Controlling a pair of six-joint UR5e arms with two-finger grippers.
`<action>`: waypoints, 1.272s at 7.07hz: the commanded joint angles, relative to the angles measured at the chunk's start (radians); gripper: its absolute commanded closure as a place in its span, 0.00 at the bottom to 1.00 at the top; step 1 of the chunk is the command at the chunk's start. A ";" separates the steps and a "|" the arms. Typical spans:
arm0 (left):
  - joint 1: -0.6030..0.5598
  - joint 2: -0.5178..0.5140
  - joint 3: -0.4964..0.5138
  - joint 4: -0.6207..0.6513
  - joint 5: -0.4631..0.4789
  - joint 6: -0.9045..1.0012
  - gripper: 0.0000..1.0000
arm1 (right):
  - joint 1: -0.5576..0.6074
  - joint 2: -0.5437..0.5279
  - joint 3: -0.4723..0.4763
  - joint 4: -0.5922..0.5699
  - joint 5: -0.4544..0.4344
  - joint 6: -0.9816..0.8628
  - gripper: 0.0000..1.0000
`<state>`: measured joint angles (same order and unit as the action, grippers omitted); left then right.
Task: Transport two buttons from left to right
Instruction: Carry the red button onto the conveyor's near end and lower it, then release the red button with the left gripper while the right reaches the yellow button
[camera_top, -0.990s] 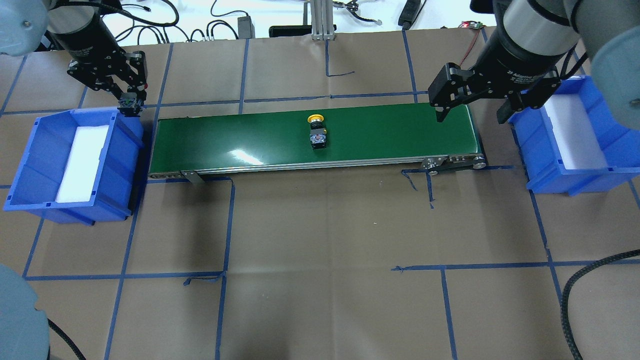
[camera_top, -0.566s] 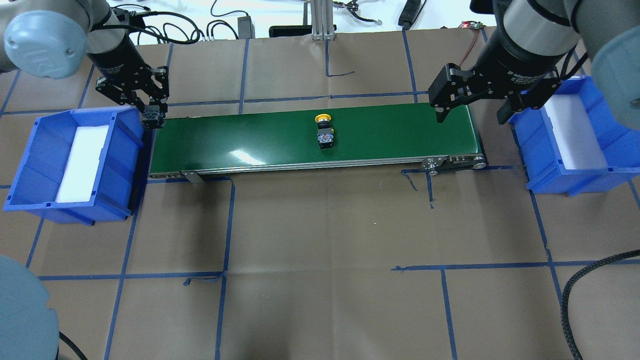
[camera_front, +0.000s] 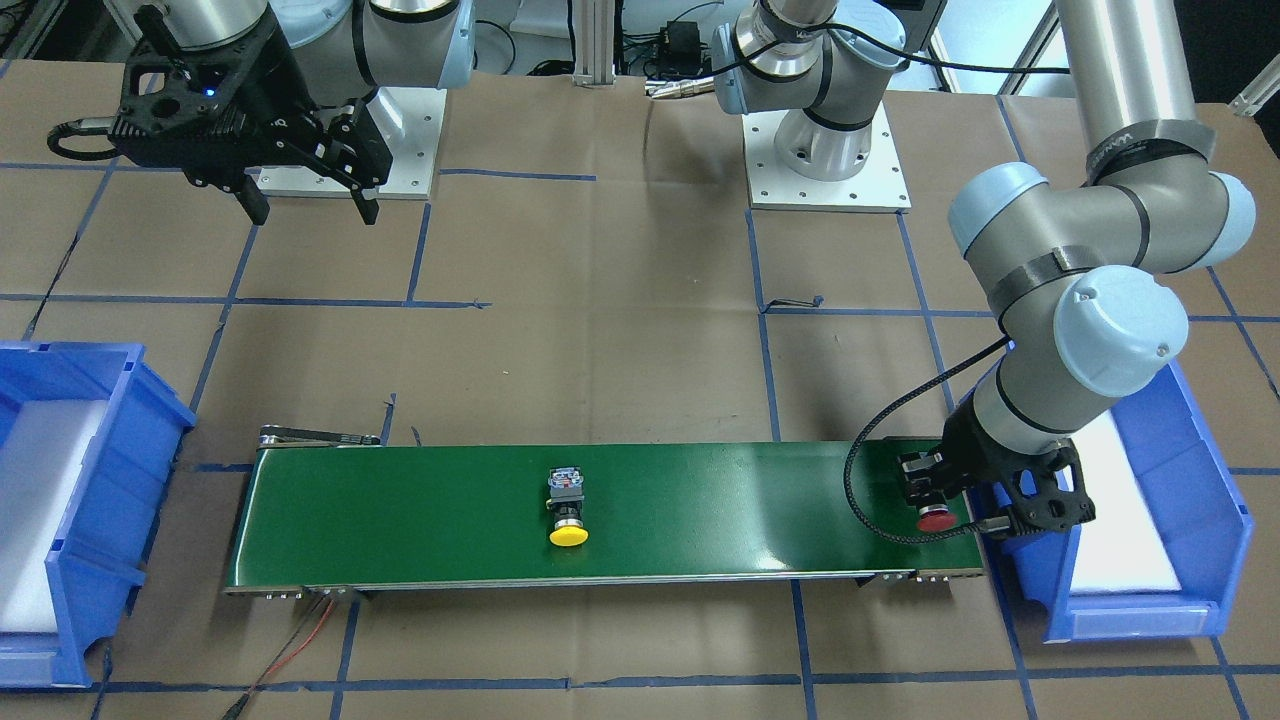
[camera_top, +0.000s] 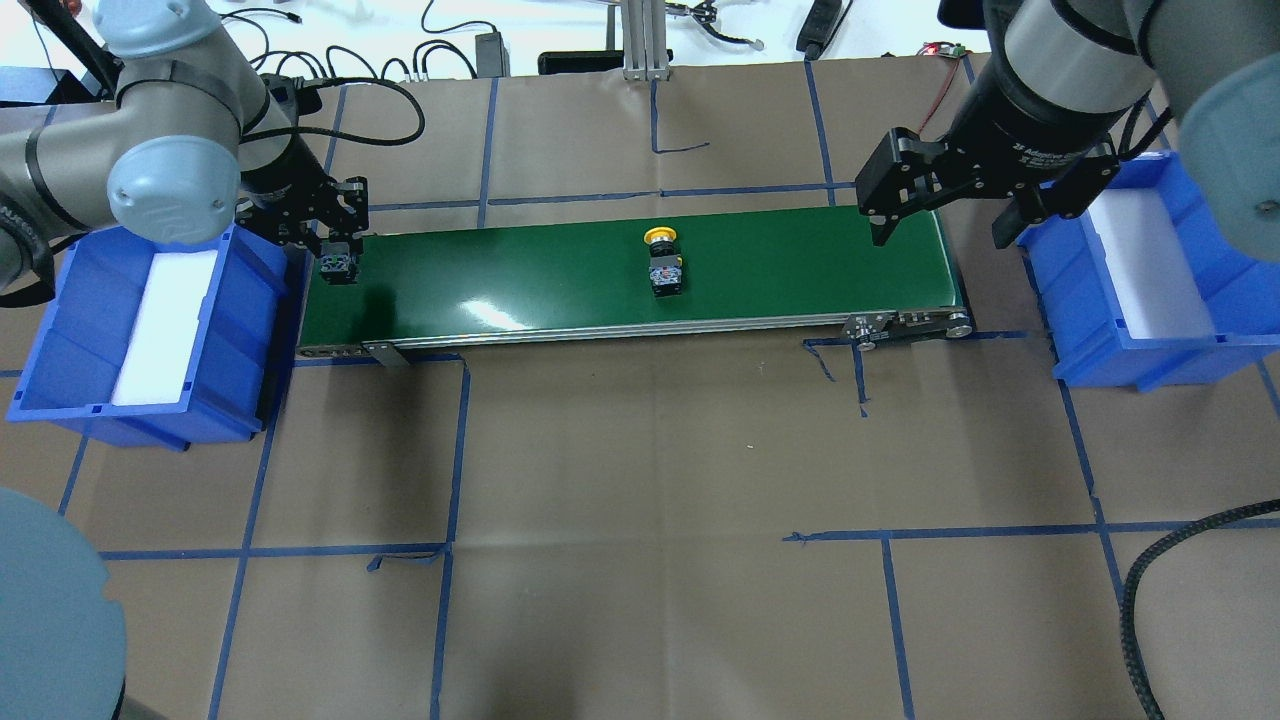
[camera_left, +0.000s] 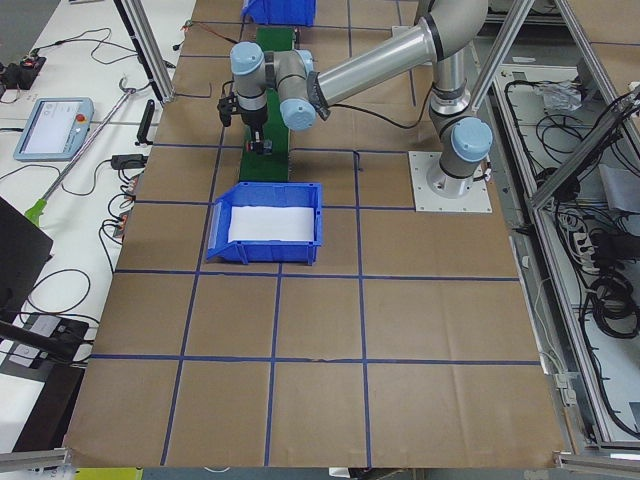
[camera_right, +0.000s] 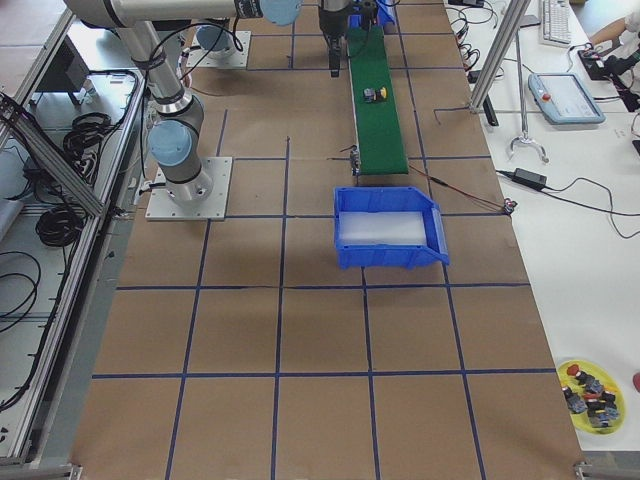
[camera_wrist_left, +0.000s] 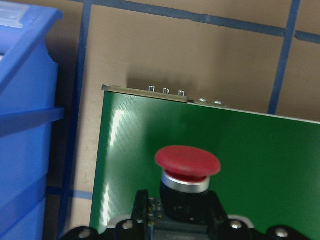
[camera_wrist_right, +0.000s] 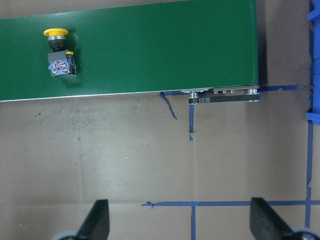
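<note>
My left gripper (camera_top: 337, 262) is shut on the red button (camera_wrist_left: 187, 167), gripping its dark switch body. It holds the button low over the left end of the green conveyor belt (camera_top: 800, 270). The red cap also shows in the front view (camera_front: 936, 519). The yellow button (camera_top: 663, 262) lies on its side near the middle of the belt and also shows in the right wrist view (camera_wrist_right: 57, 52). My right gripper (camera_top: 940, 238) is open and empty. It hovers above the table beside the right end of the belt, with its fingertips (camera_wrist_right: 97, 220) spread wide.
A blue bin with a white foam liner (camera_top: 245, 300) stands at the belt's left end. Another blue bin (camera_top: 1130, 365) stands at the right end. Brown paper with blue tape lines covers the table. In the right side view, a yellow plate with several spare buttons (camera_right: 590, 390) sits far off.
My left gripper has carried the red button rightwards from beside the left bin to over the belt's left end. The yellow button has moved right along the belt. The right arm has not moved.
</note>
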<state>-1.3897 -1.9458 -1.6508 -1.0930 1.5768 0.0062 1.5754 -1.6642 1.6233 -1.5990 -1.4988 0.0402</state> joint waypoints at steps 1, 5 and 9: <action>0.000 -0.012 -0.024 0.015 0.002 0.001 1.00 | 0.000 0.000 -0.003 0.002 0.002 0.001 0.00; 0.003 -0.013 -0.055 0.021 -0.003 0.012 0.48 | 0.000 0.000 0.003 0.002 0.000 0.001 0.00; 0.009 0.019 0.011 0.029 0.000 0.017 0.01 | 0.002 0.116 0.030 -0.152 0.003 0.003 0.00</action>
<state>-1.3801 -1.9415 -1.6642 -1.0483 1.5777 0.0223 1.5758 -1.5985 1.6500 -1.6871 -1.4980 0.0421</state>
